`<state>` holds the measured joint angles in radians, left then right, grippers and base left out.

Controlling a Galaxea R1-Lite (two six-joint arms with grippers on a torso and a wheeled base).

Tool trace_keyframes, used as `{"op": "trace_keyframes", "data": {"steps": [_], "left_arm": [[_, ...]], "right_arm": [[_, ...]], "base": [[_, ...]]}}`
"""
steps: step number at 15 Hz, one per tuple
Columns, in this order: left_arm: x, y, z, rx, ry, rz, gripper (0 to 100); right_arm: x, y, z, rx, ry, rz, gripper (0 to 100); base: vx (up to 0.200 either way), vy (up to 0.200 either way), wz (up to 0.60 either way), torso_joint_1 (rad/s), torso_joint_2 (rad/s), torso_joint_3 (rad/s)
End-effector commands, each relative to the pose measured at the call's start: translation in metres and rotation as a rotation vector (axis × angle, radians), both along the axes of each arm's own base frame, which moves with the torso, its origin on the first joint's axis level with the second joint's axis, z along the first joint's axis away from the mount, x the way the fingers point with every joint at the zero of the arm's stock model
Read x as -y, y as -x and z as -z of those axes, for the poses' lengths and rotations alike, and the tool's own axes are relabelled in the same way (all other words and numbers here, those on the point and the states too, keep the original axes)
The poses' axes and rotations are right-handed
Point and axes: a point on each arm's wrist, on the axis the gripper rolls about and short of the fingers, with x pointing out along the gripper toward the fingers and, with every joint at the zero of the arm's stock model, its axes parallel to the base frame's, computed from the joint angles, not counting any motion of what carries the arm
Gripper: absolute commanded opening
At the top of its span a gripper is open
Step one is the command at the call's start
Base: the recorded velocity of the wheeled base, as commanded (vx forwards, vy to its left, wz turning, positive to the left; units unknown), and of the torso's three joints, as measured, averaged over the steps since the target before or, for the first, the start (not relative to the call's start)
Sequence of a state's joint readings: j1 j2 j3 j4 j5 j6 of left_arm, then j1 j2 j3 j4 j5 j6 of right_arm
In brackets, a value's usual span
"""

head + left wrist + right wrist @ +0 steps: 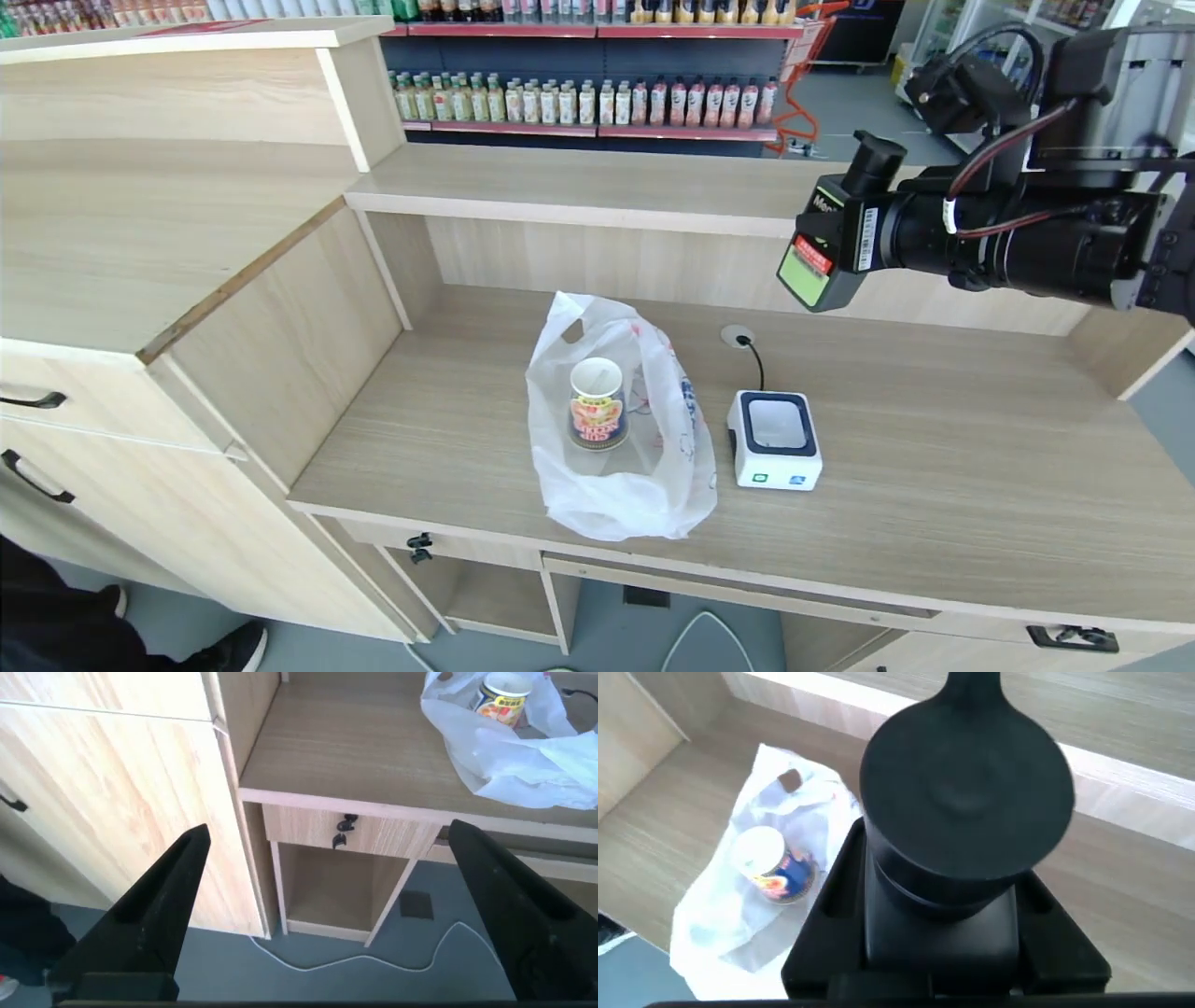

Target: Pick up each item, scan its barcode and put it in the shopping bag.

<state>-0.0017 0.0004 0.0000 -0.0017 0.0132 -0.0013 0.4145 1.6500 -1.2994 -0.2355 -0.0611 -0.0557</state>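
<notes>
The right pincer [868, 238] is gripping a dark bottle [823, 266] and holding it high in the air. The bottle is hanging above and beyond the scanner [773, 437], well apart from its window. The left pincer [327, 835] is hanging with its 2 fingers spread wide and nothing between them, below the front edge of the worktop [934, 448]. 1 cup of noodles [597, 406] is standing upright inside the shopping bag [681, 448], which is sitting on the worktop just beside the scanner, on the robot's left of it.

The bottle is probably waiting for its scan, and that is the 1st risk. I cannot tell where its barcode is sitting, so the arm may be bringing a blank side to the window and getting no read.

The bottle looks smooth, so tilting it to find the code may be loosening the grip, and a drop from this height would be hitting the scanner or the worktop.

The bag is thin, limp film, and nothing is holding its mouth open. A bottle coming down may be catching the rim, dragging the bag along or tipping the cup.

Because bag and scanner are sitting so close, a low pass may also be brushing the scanner or snagging its cable [754, 359].
</notes>
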Motion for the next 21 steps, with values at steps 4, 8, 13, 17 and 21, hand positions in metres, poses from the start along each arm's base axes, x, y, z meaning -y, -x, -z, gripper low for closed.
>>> {"op": "trace_keyframes", "data": {"steps": [4, 8, 13, 17, 21], "left_arm": [[0.0, 0.0, 0.0, -0.001, 0.0, -0.001, 100], [0.0, 0.0, 0.0, -0.001, 0.0, -0.001, 100], [0.0, 0.0, 0.0, 0.0, 0.0, -0.001, 100], [0.0, 0.0, 0.0, -0.001, 0.0, -0.001, 100], [0.0, 0.0, 0.0, 0.0, 0.0, -0.001, 100]], "right_arm": [[-0.018, -0.038, 0.04, -0.078, -0.147, -0.003, 0], [-0.032, -0.064, 0.085, 0.001, -0.184, -0.111, 0], [-0.027, -0.074, 0.15, -0.063, -0.131, -0.087, 0], [-0.025, -0.085, 0.179, -0.104, -0.122, -0.065, 0], [-0.028, -0.089, 0.194, -0.113, -0.12, -0.067, 0]], "base": [[0.0, 0.0, 0.0, 0.0, 0.0, 0.0], [0.0, 0.0, 0.0, 0.0, 0.0, 0.0], [0.0, 0.0, 0.0, 0.0, 0.0, 0.0], [0.0, 0.0, 0.0, 0.0, 0.0, 0.0], [0.0, 0.0, 0.0, 0.0, 0.0, 0.0]]}}
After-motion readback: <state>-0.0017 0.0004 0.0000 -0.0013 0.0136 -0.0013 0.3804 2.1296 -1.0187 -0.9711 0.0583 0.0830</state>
